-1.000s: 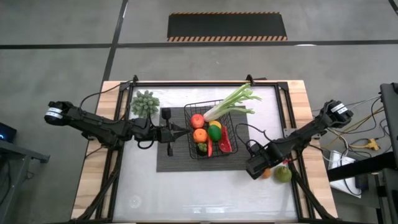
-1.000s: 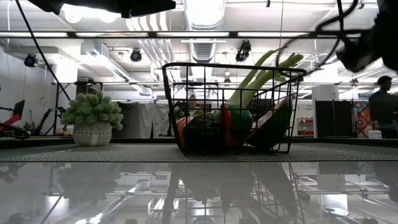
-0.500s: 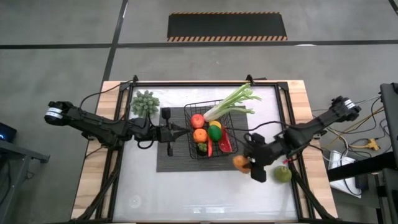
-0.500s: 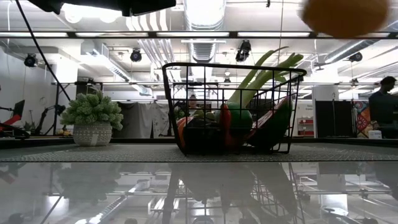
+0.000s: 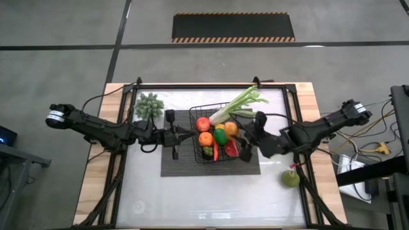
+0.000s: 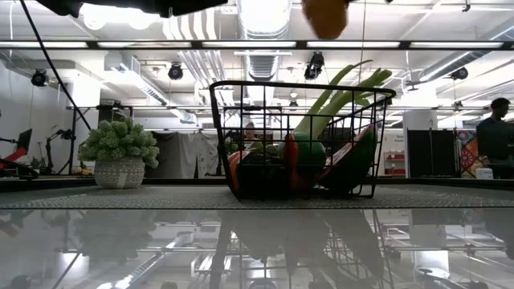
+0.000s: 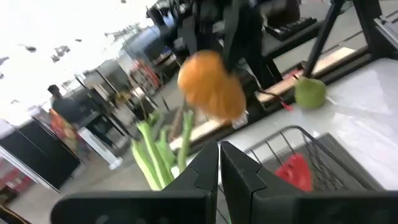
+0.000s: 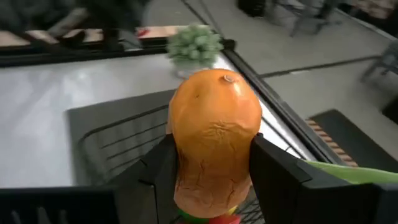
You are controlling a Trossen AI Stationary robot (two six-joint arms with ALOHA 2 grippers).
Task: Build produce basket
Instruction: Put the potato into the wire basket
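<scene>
The black wire basket stands on the ribbed mat. It holds red, orange, yellow and green pieces and a leek that leans out over its far rim. My right gripper is shut on an orange oblong fruit above the basket's right part. The fruit also shows in the low view, high over the basket. A green pear lies on the table at the right. My left gripper is shut, high above the level of the basket's left rim. My right gripper pinches the orange fruit's two sides between its two fingers, on the half nearer the wrist. The fingers come about level from the table's right. The fruit sticks out past the fingertips, stem end forward, lifted clear above the basket. My left gripper does not touch the basket.
A small potted plant stands at the far left of the table. Black frame rails run along the table's left and right sides. Bare white table lies in front of the mat.
My right gripper has lifted the orange fruit off the table beside the pear. It has carried it up and toward the table's left and far side, to above the basket's right part. The pear has stayed where it was.
</scene>
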